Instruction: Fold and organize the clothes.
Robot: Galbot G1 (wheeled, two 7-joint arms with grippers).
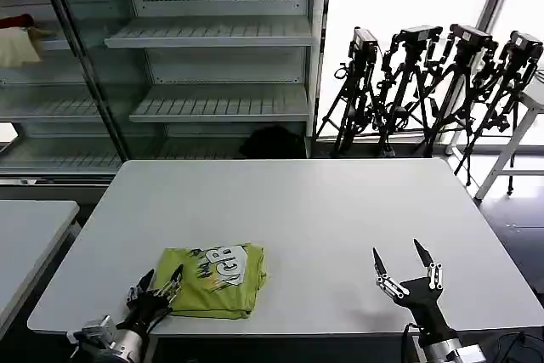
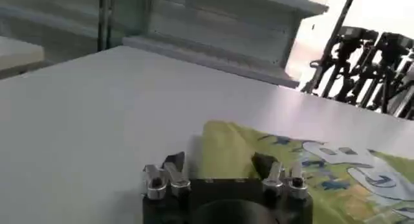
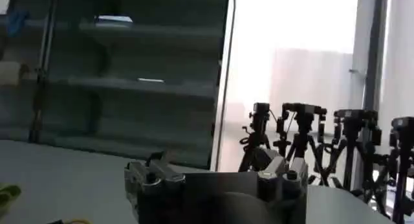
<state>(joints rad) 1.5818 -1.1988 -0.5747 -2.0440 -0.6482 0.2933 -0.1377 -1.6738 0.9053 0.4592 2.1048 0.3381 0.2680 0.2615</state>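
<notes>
Left gripper (image 1: pixel 159 285): low at the near left edge of the table (image 1: pixel 323 210), fingers spread apart and holding nothing, tips just at the near left corner of the T-shirt (image 1: pixel 214 280). In the left wrist view the gripper (image 2: pixel 220 168) has the yellow-green cloth (image 2: pixel 310 173) lying right ahead of it.

Right gripper (image 1: pixel 405 269): over the bare table near the front right edge, well apart from the shirt, fingers wide apart, holding nothing.

T-shirt: folded into a compact rectangle at the near left of the table, white print facing up.

Handling: probably light, soft and limp; layers likely to slide or unfold if lifted by one corner.

Where to grip: a pinch through all layers at a folded edge looks safest, ideally one gripper per side.
</notes>
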